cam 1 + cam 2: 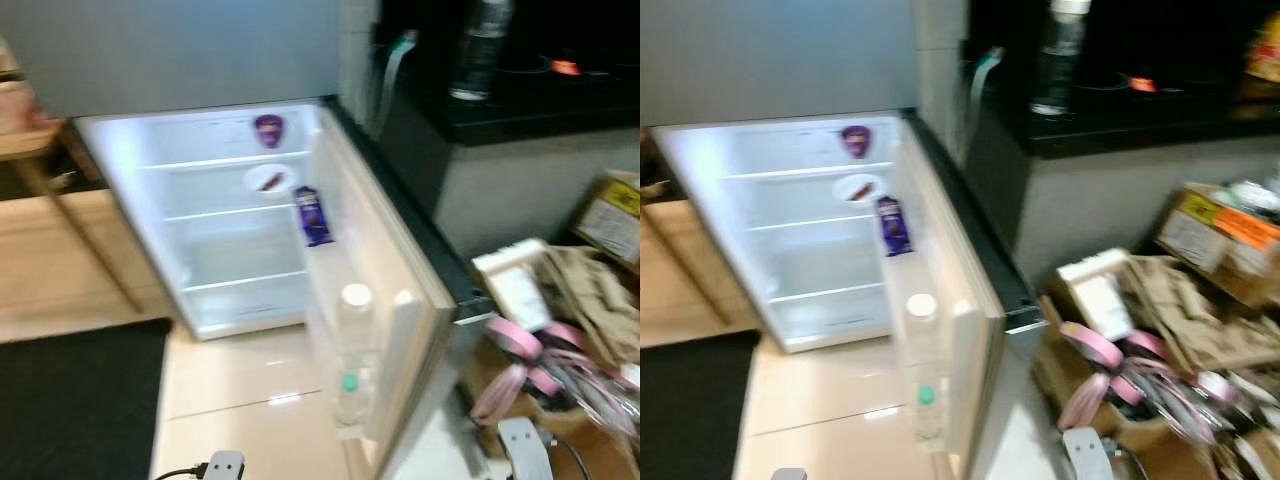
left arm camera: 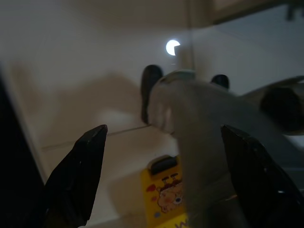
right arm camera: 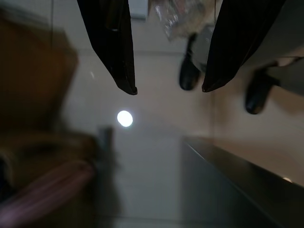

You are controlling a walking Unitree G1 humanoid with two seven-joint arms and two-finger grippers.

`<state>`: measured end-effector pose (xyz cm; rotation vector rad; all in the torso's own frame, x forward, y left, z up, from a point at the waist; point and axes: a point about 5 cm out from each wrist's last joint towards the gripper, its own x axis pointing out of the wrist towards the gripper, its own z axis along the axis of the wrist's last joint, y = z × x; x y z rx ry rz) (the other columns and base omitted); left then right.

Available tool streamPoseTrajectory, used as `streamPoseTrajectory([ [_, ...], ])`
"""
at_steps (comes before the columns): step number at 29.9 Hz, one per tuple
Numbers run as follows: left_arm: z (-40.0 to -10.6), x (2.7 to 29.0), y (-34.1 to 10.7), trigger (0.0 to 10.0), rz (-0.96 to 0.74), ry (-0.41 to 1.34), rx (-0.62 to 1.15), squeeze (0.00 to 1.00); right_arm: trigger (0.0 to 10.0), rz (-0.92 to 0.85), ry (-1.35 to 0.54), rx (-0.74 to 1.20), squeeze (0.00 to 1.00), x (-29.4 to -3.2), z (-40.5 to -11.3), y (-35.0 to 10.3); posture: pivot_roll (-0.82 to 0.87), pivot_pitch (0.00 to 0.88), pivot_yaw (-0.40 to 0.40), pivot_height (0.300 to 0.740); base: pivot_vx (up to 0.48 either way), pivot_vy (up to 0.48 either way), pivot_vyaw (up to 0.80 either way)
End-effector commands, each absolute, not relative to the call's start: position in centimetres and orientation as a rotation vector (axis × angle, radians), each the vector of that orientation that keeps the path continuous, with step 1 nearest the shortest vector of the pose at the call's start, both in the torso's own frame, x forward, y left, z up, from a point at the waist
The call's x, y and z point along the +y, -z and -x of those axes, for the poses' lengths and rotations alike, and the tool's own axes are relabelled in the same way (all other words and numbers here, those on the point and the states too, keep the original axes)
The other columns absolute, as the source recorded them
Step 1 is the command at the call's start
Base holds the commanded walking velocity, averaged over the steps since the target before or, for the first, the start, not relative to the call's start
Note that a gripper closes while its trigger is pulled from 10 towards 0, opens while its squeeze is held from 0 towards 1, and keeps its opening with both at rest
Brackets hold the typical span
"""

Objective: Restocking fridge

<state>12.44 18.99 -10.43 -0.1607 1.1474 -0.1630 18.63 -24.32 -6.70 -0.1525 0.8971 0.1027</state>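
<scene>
Two bottles (image 1: pixel 354 350) can be seen in the door rack of a small fridge (image 1: pixel 240 215), which is standing wide open on the tiled floor (image 1: pixel 240 400) in the left eye view. Its lit white shelves are mostly bare: a purple tub (image 1: pixel 268 129) is sat at the top, a white plate (image 1: pixel 270 180) with something dark on it is on the shelf below, and a purple packet (image 1: pixel 313 215) is tucked in the upper door rack. A black mat (image 1: pixel 75 400) is laid on the floor to the left, and a cardboard box (image 1: pixel 560 330) stuffed with pink hangers and paper is parked to the right.

Pretty much the same scene is given by the right eye view, a bit blurry. A dark surface (image 1: pixel 1120 110) with a tall bottle (image 1: pixel 1058 55) on it is seen behind the fridge, plus a yellow-labelled box (image 1: pixel 1215 235) off to the right.

In the left wrist view, the left pincer (image 2: pixel 166 166) is held wide open with nothing gripped, pointing down at the pale floor. A yellow carton (image 2: pixel 166 197) with a cartoon bear is seen below, and a blurred grey shape is seen between the fingers.

In the right wrist view, the right pincer (image 3: pixel 169 90) is spread open too, empty, hanging over the tiles beside the fridge's dark edge. Two dark feet (image 3: pixel 190 71) are made out on the floor.
</scene>
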Motion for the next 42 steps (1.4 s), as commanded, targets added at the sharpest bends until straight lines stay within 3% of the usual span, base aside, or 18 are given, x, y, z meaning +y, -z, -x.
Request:
streamPoseTrajectory([
  [1,-11.5,18.7,10.8,10.0,0.161,0.177,1.192,0.00,10.0,0.168,-0.072,0.922,0.00,-25.1,-17.8,6.9,-0.06,0.000,-0.007,0.740,0.000,0.000,0.00],
  [12,-11.3,18.6,10.8,10.0,0.164,0.181,1.198,0.00,10.0,0.146,0.007,0.792,0.00,-25.7,-20.5,5.2,-0.06,0.000,-0.005,0.740,0.000,0.000,0.00],
  [13,-11.4,18.6,10.8,10.0,0.165,0.183,1.197,0.00,10.0,0.097,0.045,0.698,0.00,-25.9,-22.1,4.0,-0.06,0.000,-0.004,0.740,0.000,0.000,0.75],
  [16,-11.4,18.6,10.8,10.0,0.166,0.183,1.195,0.00,10.0,0.066,0.075,0.635,0.00,-26.2,-23.2,3.1,-0.07,0.000,-0.004,0.740,0.000,0.000,0.76],
  [22,-11.5,18.5,10.8,10.0,0.170,0.183,1.192,0.00,10.0,0.049,0.132,0.571,0.00,-26.8,-24.5,1.9,-0.06,0.000,-0.004,0.740,0.000,0.000,0.76],
  [27,-11.5,18.4,10.8,10.0,0.175,0.182,1.192,0.00,10.0,0.008,0.173,0.518,0.00,-27.4,-25.4,0.8,-0.06,0.000,-0.008,0.740,0.000,0.000,0.00],
  [31,-11.4,18.3,10.8,10.0,0.177,0.183,1.194,0.00,10.0,-0.059,0.111,0.488,0.00,-26.8,-25.8,0.6,-0.06,0.000,-0.008,0.740,0.000,0.000,0.00],
  [42,-11.4,18.3,10.8,10.0,0.175,0.187,1.195,0.00,10.0,-0.168,-0.277,0.399,0.00,-22.4,-27.4,-0.4,-0.07,0.000,-0.006,0.740,0.000,0.000,0.00],
])
